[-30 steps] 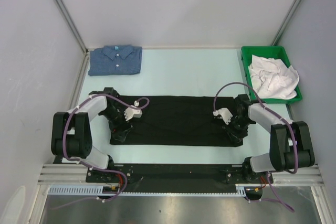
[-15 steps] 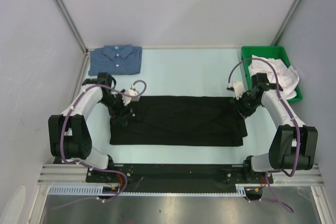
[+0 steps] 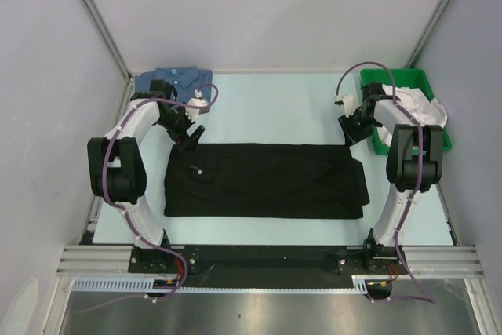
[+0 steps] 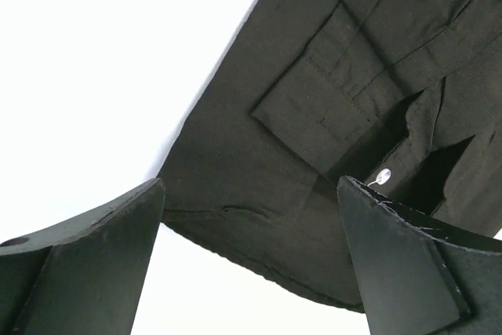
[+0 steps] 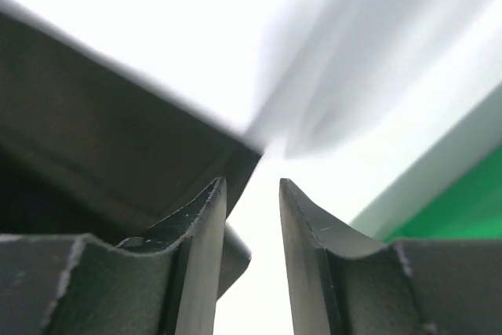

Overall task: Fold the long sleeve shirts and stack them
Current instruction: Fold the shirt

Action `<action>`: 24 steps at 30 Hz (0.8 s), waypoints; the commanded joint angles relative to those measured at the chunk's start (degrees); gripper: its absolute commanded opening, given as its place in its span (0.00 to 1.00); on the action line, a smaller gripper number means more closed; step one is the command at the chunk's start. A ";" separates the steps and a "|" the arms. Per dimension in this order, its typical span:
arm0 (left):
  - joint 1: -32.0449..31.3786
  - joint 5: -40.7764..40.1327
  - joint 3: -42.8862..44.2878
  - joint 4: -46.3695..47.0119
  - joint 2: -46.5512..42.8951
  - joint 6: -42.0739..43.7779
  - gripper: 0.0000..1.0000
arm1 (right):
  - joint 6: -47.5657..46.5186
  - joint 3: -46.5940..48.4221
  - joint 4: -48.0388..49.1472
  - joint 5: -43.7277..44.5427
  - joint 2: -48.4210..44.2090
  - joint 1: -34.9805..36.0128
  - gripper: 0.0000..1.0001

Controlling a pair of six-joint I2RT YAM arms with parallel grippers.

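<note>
left gripper (image 4: 249, 187) spread wide and empty, hanging just over a corner of the black shirt (image 4: 235, 154) - a long flat band below, likely laid out for its next fold. right gripper (image 5: 252, 187) keeps only a narrow empty gap, the green bin (image 5: 463, 225) beside it. the blue shirt (image 3: 161, 82) lies folded beyond the left gripper - probably the stack's base.

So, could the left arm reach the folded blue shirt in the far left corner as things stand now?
Probably yes. The left end effector hangs open over the far left corner of the black shirt, just beside the blue shirt, and nothing stands between them.
</note>
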 commanded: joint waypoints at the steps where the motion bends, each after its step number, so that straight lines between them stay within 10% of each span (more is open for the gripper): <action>1: 0.38 -0.28 1.70 0.63 -0.05 -2.48 0.98 | -0.26 4.99 -0.64 0.66 3.43 0.31 0.41; 9: 0.38 -1.16 -2.69 2.91 -1.02 -4.59 0.98 | -5.18 5.07 -7.76 -2.15 6.68 1.71 0.37; 14: 2.75 -0.46 -4.19 3.70 -1.81 -6.96 0.98 | -9.39 8.75 -10.40 -2.16 8.44 4.35 0.00; 24: 5.39 0.25 -5.94 8.53 -4.88 -13.82 0.98 | -4.92 31.66 5.76 10.67 21.16 7.95 0.00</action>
